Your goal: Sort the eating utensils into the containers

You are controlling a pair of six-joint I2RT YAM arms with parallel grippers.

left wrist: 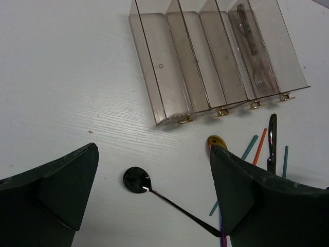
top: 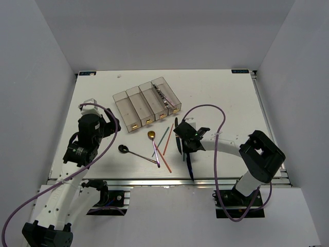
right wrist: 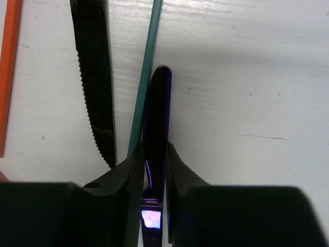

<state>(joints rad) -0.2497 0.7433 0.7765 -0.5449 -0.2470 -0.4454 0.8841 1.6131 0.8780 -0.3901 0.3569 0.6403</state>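
My right gripper (right wrist: 154, 152) is shut on the iridescent blue knife (right wrist: 158, 103), which lies on the table with a finger pressed against each side. A teal chopstick (right wrist: 146, 67) runs right beside it, and a black serrated knife (right wrist: 95, 67) and an orange chopstick (right wrist: 10, 67) lie further left. My left gripper (left wrist: 153, 149) hangs open above the dark spoon (left wrist: 135, 180). The gold-bowled spoon (left wrist: 216, 141) is partly hidden behind its right finger. The four joined containers (left wrist: 169, 67) stand beyond; a silvery fork (left wrist: 257, 56) lies in the rightmost one.
In the top view the containers (top: 123, 105) sit at the table's middle back. Chopsticks (top: 168, 141) and both spoons are scattered between the two arms. The right gripper (top: 186, 146) is low over the table right of them, with the blue knife's end (top: 190, 167) pointing to the near edge.
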